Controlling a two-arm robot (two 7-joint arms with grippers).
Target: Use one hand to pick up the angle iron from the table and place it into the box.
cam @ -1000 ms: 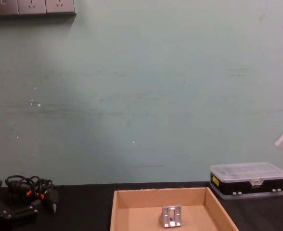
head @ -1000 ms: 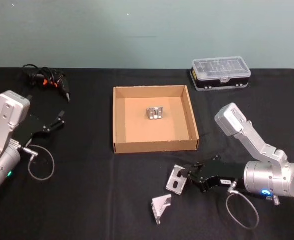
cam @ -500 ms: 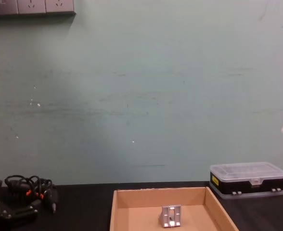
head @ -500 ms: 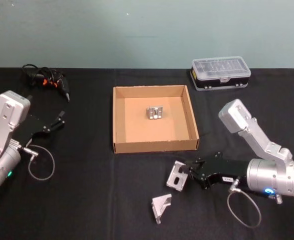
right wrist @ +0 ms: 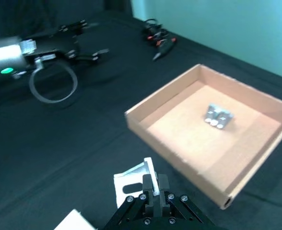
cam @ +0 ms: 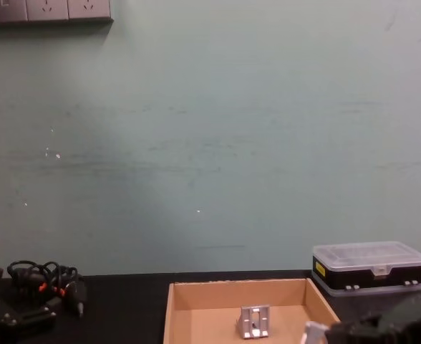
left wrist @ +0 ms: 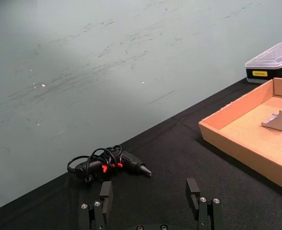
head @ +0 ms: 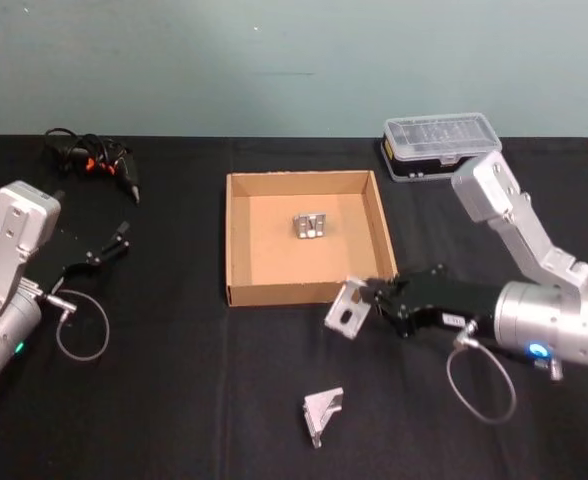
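Observation:
My right gripper (head: 369, 298) is shut on a silver angle iron (head: 345, 307), held above the black table (head: 174, 400) just in front of the tan box's (head: 309, 293) front right corner. In the right wrist view the same angle iron (right wrist: 134, 179) sits clamped between the fingers (right wrist: 152, 183), short of the box (right wrist: 179, 153). A second angle iron (head: 311, 224) lies inside the box, and a third (head: 322, 413) lies on the table nearer me. My left gripper (left wrist: 149, 194) is parked open at the far left, above the table.
A clear-lidded black case (head: 441, 146) stands behind the box at the right. A tangle of black cables with red bits (head: 92, 160) lies at the back left. The box's low walls (cam: 239, 287) rise beyond the held piece.
My right gripper has lifted the angle iron off the table and carried it up and away from me toward the box's front right corner. The left arm has not moved.

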